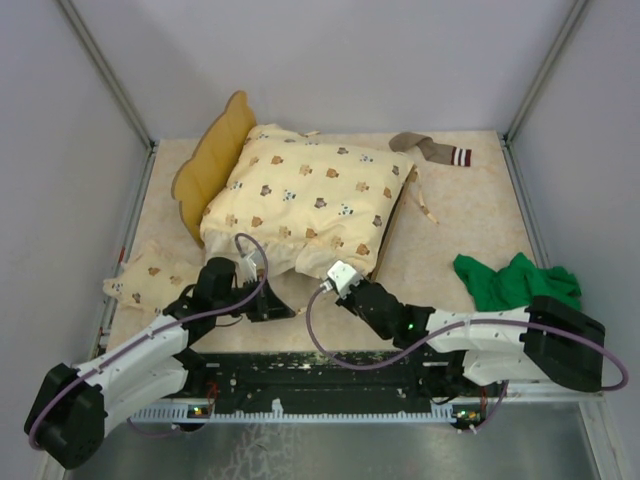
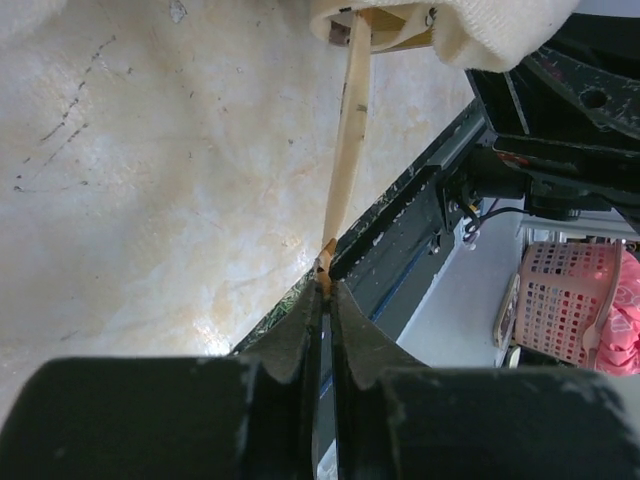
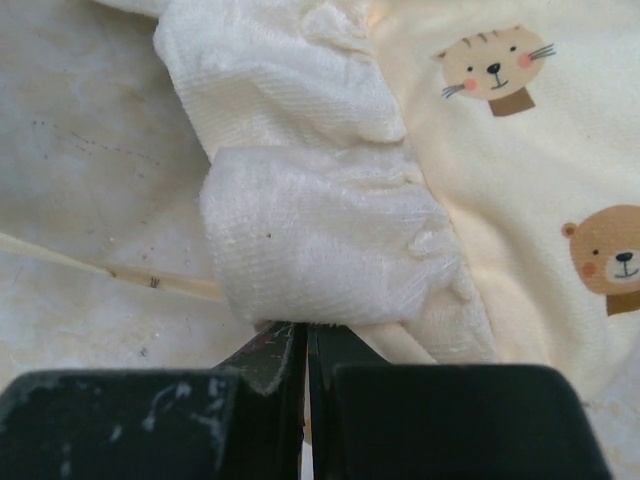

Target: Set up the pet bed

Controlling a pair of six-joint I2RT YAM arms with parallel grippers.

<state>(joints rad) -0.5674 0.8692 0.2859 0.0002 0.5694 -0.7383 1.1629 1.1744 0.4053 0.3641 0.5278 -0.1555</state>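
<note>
The pet bed shows only its wavy light-wood headboard [image 1: 210, 160] at the back left and a wooden edge along the quilt's right side; the rest lies under the cream animal-print quilt [image 1: 305, 200]. My left gripper [image 1: 286, 308] sits at the quilt's near edge. In the left wrist view it [image 2: 327, 285] is shut on the end of a tan tie strap [image 2: 350, 140] that runs up to the quilt [image 2: 470, 30]. My right gripper [image 1: 328, 272] is at the quilt's near right corner. In the right wrist view it [image 3: 306, 330] is shut at a white fold of the quilt's edge [image 3: 310, 240].
A matching pillow [image 1: 150, 275] lies at the left by the left arm. A green cloth [image 1: 515, 280] lies at the right, a striped sock [image 1: 430, 150] at the back right. Grey walls enclose the table. A pink basket [image 2: 570, 300] sits below the table's front edge.
</note>
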